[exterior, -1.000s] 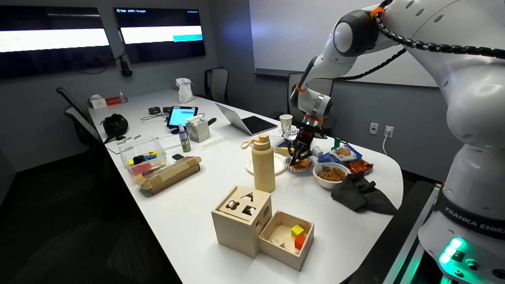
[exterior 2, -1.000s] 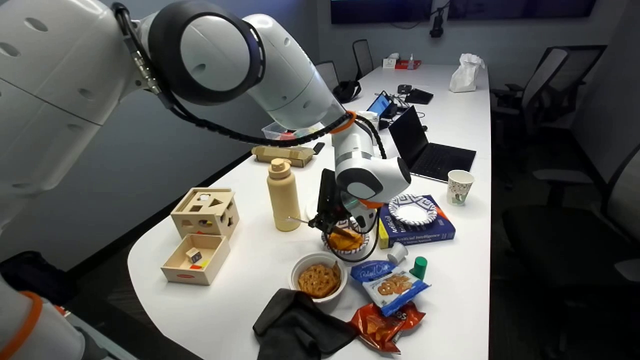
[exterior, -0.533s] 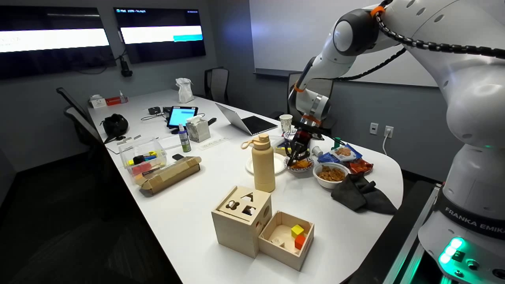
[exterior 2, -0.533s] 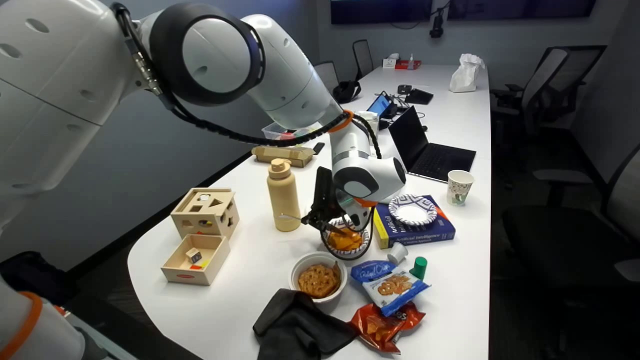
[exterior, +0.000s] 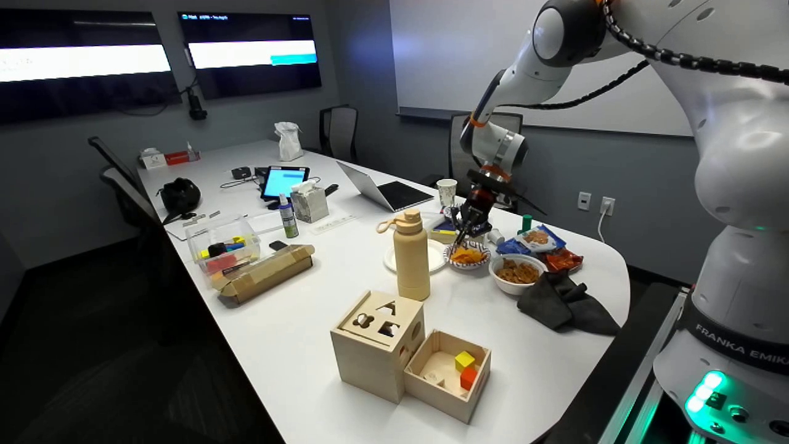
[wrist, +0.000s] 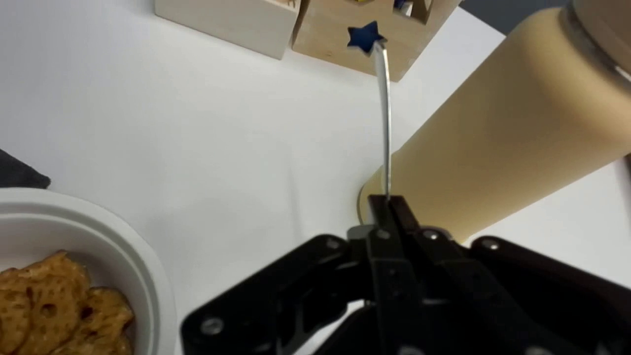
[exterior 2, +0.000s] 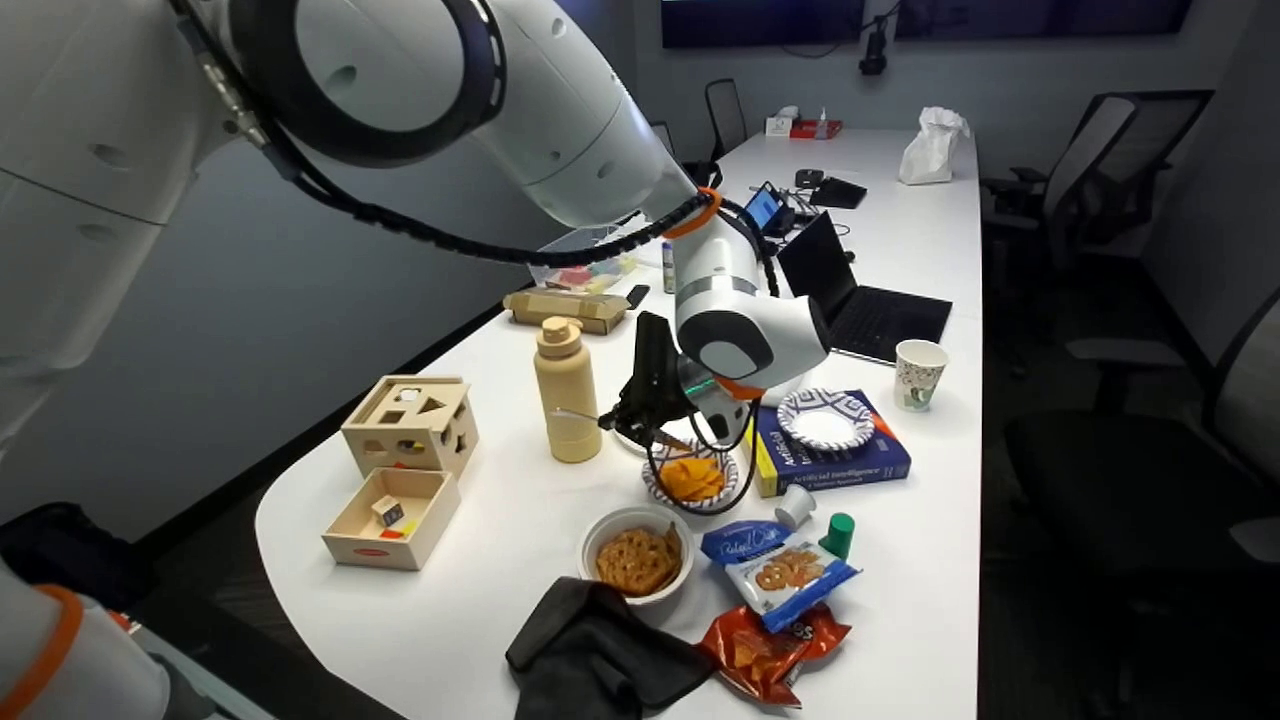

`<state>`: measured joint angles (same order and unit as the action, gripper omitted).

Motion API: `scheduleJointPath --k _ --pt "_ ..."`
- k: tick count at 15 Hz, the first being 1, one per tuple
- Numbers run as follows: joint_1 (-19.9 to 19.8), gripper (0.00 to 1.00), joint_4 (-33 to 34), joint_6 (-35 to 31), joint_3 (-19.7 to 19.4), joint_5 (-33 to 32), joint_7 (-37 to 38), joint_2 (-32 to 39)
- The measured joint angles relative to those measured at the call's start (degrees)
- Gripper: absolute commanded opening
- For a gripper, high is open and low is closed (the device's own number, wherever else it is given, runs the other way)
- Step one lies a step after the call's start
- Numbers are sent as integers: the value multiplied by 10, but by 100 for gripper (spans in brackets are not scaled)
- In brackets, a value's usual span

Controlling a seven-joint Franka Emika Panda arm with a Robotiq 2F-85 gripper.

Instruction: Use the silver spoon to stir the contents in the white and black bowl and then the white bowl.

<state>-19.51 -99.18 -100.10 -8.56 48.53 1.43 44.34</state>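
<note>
My gripper [wrist: 388, 199] is shut on the silver spoon [wrist: 386, 113], whose handle sticks out past the fingertips. The gripper [exterior 2: 612, 422] also shows in an exterior view, above and beside the white and black bowl [exterior: 470, 266]. That bowl has a dark-patterned side and orange chips inside; it is out of the wrist view. The spoon handle [exterior 2: 575, 414] points towards the bottle, and its far end appears just above the chips. The white bowl [exterior 2: 590, 565], with brown crackers, stands nearby; it also shows at the lower left of the wrist view [wrist: 160, 296].
A tan bottle [wrist: 483, 133] stands close to the spoon handle. A wooden shape box [exterior: 376, 354] and open wooden tray [exterior: 447, 398] are beyond it. A dark cloth [exterior 2: 600, 650] and snack bags [exterior 2: 790, 575] lie by the white bowl. A book [exterior 2: 840, 465] bears another patterned dish.
The gripper has risen, lifting the spoon's far end from among the orange chips to just above them. Both bowls have stayed in place.
</note>
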Motion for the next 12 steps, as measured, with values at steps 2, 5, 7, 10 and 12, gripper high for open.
scheduleJointPath --k 2,5,7,10,12 --pt "-8 1 -29 17 -7 0 -19 -23" --pt "-21 1 -83 36 -18 0 -56 -50" --pt "-27 1 -121 41 -26 0 -77 -63" --pt "-28 1 -170 42 -39 0 -99 -77" --pt "-29 1 -194 42 -46 0 -108 -85"
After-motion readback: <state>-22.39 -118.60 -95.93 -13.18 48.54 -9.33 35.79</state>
